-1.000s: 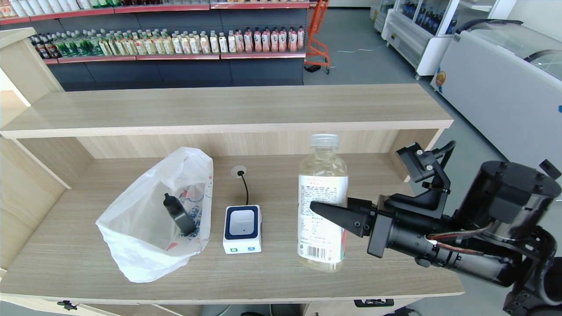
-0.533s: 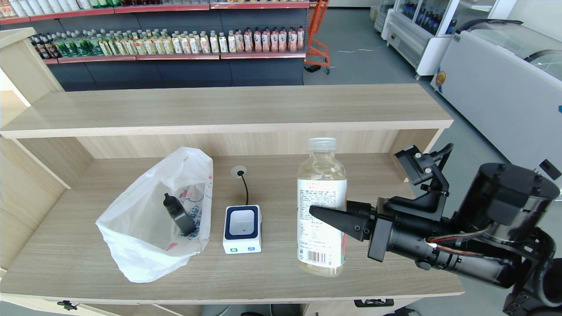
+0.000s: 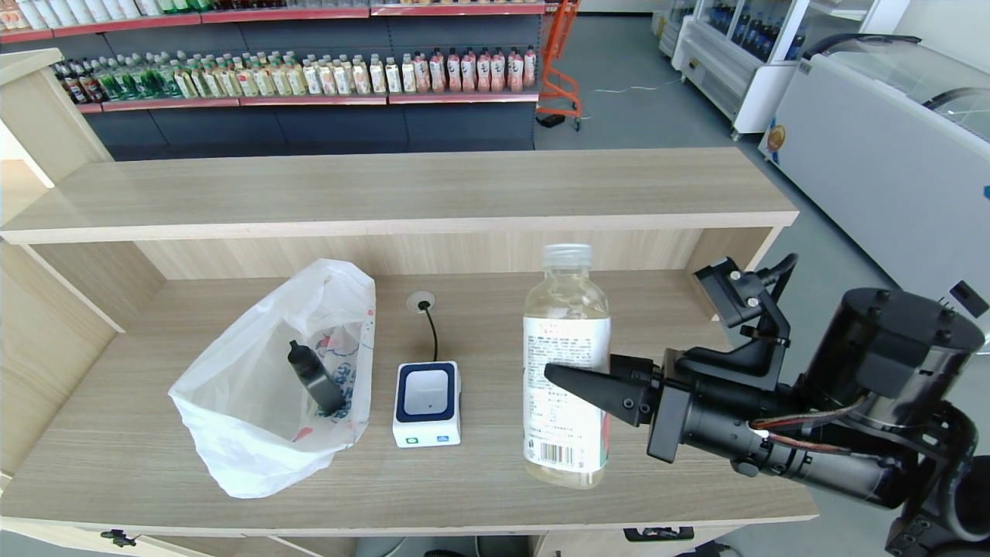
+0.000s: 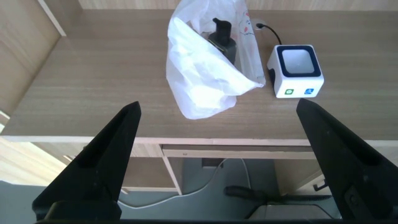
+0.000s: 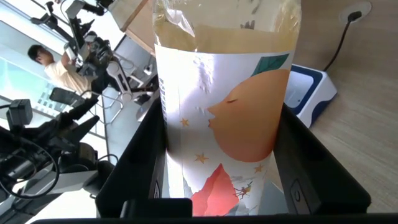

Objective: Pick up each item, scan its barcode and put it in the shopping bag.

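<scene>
My right gripper is shut on a clear bottle of pale drink with a white label and a barcode near its base. It holds the bottle upright well above the counter, to the right of the scanner. In the right wrist view the bottle sits between the black fingers, its label showing an orange shape. The white shopping bag lies open left of the scanner, with a dark bottle inside. My left gripper hangs open off the counter's front edge, with the bag and scanner beyond it.
The scanner's cable runs to a hole in the wooden counter. A raised ledge runs along the counter's back, and a side wall closes the left end. Store shelves and freezers stand behind.
The bottle has dropped slightly in the right gripper's hold since one second ago, then stayed nearly still. The bag and scanner have not moved.
</scene>
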Controlling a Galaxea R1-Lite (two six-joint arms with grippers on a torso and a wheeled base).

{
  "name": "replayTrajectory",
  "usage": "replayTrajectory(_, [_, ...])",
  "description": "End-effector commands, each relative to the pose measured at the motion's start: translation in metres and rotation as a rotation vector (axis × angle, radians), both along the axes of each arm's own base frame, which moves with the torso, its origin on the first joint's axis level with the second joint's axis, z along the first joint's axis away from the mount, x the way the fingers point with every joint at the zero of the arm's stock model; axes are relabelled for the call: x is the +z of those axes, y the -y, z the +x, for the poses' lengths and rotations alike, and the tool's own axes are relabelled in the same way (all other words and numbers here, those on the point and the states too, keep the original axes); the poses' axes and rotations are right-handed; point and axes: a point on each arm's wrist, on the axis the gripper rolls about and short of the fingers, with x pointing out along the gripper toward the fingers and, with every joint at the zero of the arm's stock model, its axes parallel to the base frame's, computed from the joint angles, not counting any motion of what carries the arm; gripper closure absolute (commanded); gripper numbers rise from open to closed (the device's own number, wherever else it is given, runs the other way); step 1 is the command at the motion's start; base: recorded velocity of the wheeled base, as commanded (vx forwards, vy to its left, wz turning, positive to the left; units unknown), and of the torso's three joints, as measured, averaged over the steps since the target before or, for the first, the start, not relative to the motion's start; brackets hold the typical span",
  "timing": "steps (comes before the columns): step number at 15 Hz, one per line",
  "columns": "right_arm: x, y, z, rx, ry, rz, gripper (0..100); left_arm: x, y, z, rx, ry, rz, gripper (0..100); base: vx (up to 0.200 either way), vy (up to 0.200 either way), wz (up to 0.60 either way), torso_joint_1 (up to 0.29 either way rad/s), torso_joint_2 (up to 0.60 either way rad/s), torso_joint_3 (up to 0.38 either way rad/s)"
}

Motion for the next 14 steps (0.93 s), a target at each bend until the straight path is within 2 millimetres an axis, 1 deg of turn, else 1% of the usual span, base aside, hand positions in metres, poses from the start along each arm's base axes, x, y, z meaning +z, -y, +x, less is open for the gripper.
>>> replayTrajectory(1, [0.001,0.001,0.0,-0.005,0.008,-0.002,100,0.0,0.0,0.0,0.001,0.0,0.0,0,0.0,0.0,0.0,0.0,0.0,0.0])
replayTrajectory(3, [0.009,0.01,-0.001,-0.04,0.103,-0.026,100,0.0,0.0,0.0,0.001,0.0,0.0,0,0.0,0.0,0.0,0.0,0.0,0.0])
replayTrajectory(4, [0.014,0.024,0.004,-0.103,0.238,-0.1,100,0.0,0.0,0.0,0.001,0.0,0.0,0,0.0,0.0,0.0,0.0,0.0,0.0])
replayTrajectory(5, [0.016,0.029,0.003,-0.122,0.335,-0.146,100,0.0,0.0,0.0,0.001,0.0,0.0,0,0.0,0.0,0.0,0.0,0.0,0.0])
replayTrajectory(6, [0.019,0.043,0.004,-0.184,0.455,-0.218,100,0.0,0.0,0.0,0.001,0.0,0.0,0,0.0,0.0,0.0,0.0,0.0,0.0])
replayTrajectory(7, [0.02,0.05,0.005,-0.219,0.524,-0.267,100,0.0,0.0,0.0,0.001,0.0,0.0,0,0.0,0.0,0.0,0.0,0.0,0.0])
replayTrajectory(8, [0.017,0.059,0.005,-0.257,0.584,-0.324,100,0.0,0.0,0.0,0.001,0.0,0.0,0,0.0,0.0,0.0,0.0,0.0,0.0])
replayTrajectory(9, [0.012,0.065,0.005,-0.278,0.607,-0.366,100,0.0,0.0,0.0,0.001,0.0,-0.002,0,0.0,0.0,0.0,0.0,0.0,0.0])
replayTrajectory(11, [-0.004,0.077,0.0,-0.301,0.705,-0.476,100,0.0,0.0,0.0,0.001,0.0,0.0,0,0.0,0.0,0.0,0.0,0.0,0.0])
replayTrajectory(13, [-0.016,0.079,-0.003,-0.309,0.806,-0.537,100,0.0,0.0,0.0,0.001,0.0,0.0,0,0.0,0.0,0.0,0.0,0.0,0.0])
replayTrajectory(14, [-0.022,0.078,0.0,-0.309,0.853,-0.564,100,0.0,0.0,0.0,0.001,0.0,0.0,0,0.0,0.0,0.0,0.0,0.0,0.0])
